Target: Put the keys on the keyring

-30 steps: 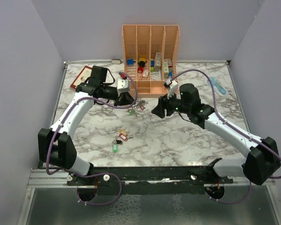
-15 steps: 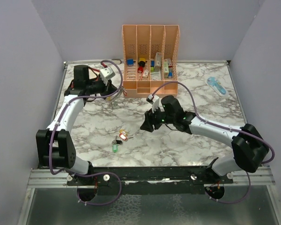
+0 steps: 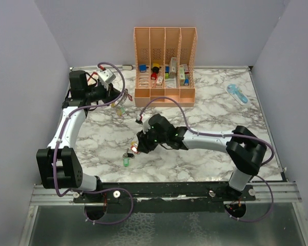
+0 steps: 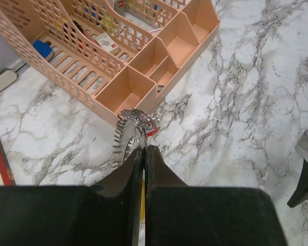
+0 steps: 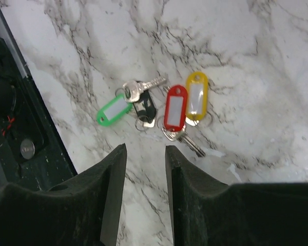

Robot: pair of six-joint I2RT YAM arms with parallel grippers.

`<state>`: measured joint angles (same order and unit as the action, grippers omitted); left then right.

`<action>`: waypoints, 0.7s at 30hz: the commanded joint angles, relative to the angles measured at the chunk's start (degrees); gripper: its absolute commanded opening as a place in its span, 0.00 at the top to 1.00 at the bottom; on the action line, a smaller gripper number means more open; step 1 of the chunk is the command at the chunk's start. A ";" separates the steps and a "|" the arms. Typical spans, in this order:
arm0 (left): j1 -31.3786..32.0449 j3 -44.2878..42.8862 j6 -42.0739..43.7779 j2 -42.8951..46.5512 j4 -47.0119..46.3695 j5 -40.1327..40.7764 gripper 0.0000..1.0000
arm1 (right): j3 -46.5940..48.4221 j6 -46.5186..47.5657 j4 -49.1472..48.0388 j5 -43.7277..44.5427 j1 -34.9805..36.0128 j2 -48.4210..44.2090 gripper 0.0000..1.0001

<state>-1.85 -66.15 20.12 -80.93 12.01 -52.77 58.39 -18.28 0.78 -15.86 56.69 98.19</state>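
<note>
Keys (image 5: 174, 108) flat, just ahead of the parted right claw (image 5: 145, 150)

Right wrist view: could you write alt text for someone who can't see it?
Small silvery metal keys with green, black, red and yellow plastic tags lie clustered on a white marbled table. The right arm's dark two-finger pincer hangs near them, open and empty.

left gripper (image 3: 114, 97): far left, just beside the peach organizer (image 3: 143, 61)
keyring (image 3: 121, 106): dangling at the left gripper's tip
keys (image 3: 127, 159): near centre, green and red tags, on the marble table (image 3: 215, 118)
right gripper (image 3: 138, 146): low over the keys
blue object (image 3: 237, 94): far right
</note>
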 commanded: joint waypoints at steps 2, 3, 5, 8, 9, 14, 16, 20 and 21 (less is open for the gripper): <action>-2.45 0.28 -1.46 2.29 -2.63 -2.61 1.00 | 6.71 2.69 4.11 8.85 4.55 4.51 0.68; -2.68 0.48 -1.69 2.39 -2.80 -2.74 1.00 | 7.46 2.91 4.86 9.59 5.06 5.31 0.70; -3.02 0.83 -2.00 2.57 -3.27 -2.93 1.00 | 8.90 3.59 6.35 11.10 6.30 6.81 0.71; -3.40 1.07 -2.37 2.61 -3.63 -3.05 1.00 | 11.06 4.65 8.57 13.84 8.09 8.55 0.71; -3.49 1.08 -2.44 2.55 -3.80 -3.04 1.00 | 11.61 4.96 9.14 14.79 8.51 9.09 0.70; -4.03 1.10 -2.69 2.73 -3.88 -3.56 1.00 | 14.41 5.88 11.29 17.88 10.55 11.67 0.70; -4.17 1.15 -2.69 2.71 -3.94 -3.65 1.00 | 15.50 6.10 11.88 18.35 11.05 12.83 0.70; -4.35 1.40 -2.81 2.80 -4.15 -3.81 1.00 | 16.48 6.11 12.28 18.75 11.32 14.01 0.70; -4.39 1.42 -2.82 2.81 -4.12 -3.95 1.00 | 16.61 6.12 12.27 18.71 11.43 14.08 0.70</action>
<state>-5.67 -64.79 17.82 -80.23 10.28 -54.15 73.08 -13.15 11.62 -0.03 67.51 111.04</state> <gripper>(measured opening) 0.038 0.298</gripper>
